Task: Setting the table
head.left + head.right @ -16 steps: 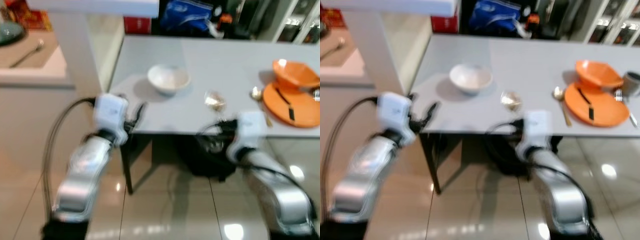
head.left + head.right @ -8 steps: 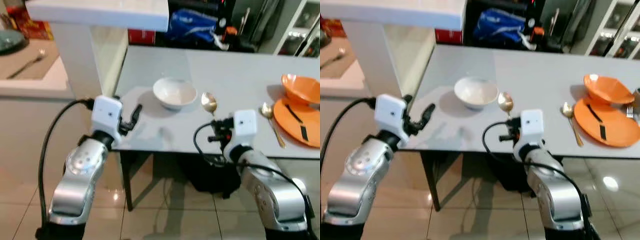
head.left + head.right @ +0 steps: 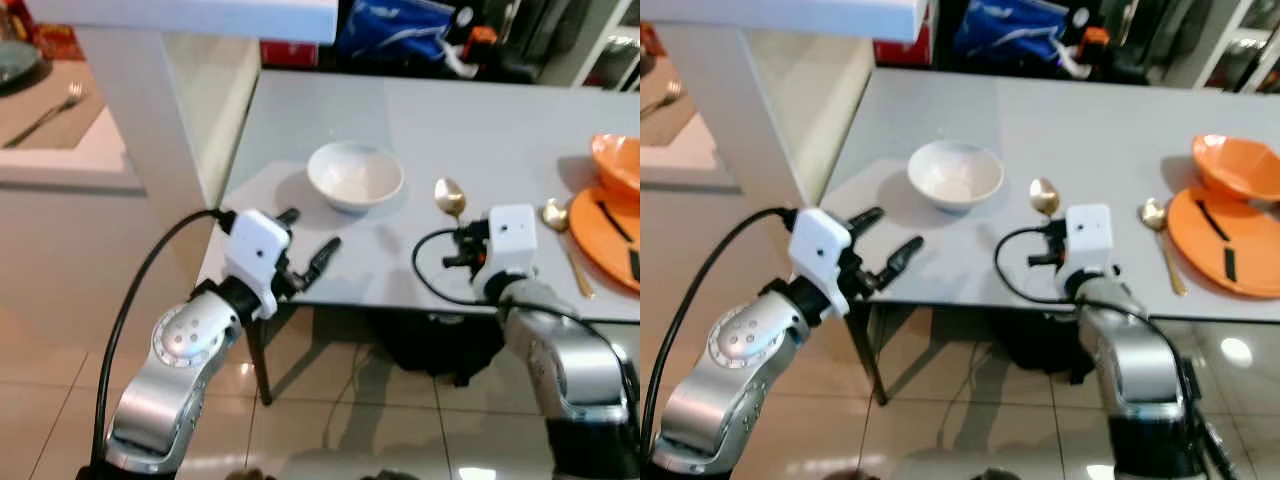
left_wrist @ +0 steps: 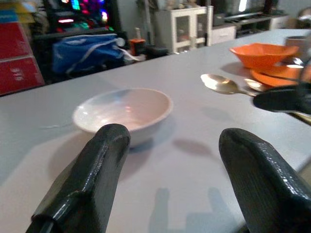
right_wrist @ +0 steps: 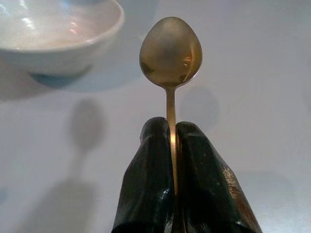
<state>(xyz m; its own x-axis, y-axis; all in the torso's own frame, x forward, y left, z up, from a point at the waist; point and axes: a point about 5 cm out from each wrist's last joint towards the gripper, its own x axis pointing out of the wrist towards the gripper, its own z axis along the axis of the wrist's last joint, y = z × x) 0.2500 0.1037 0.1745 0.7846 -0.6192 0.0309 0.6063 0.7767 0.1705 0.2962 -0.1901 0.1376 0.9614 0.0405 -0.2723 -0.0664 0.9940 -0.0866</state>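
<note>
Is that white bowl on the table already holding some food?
No: in the left wrist view the white bowl on the grey table shows a bare, glossy inside with nothing in it.

left hand spread, right hand clamped

My arms: silver, rounded shells | wrists: white boxy camera blocks | left gripper: two long black fingers | right gripper: black too | cables: black loops at both wrists
</note>
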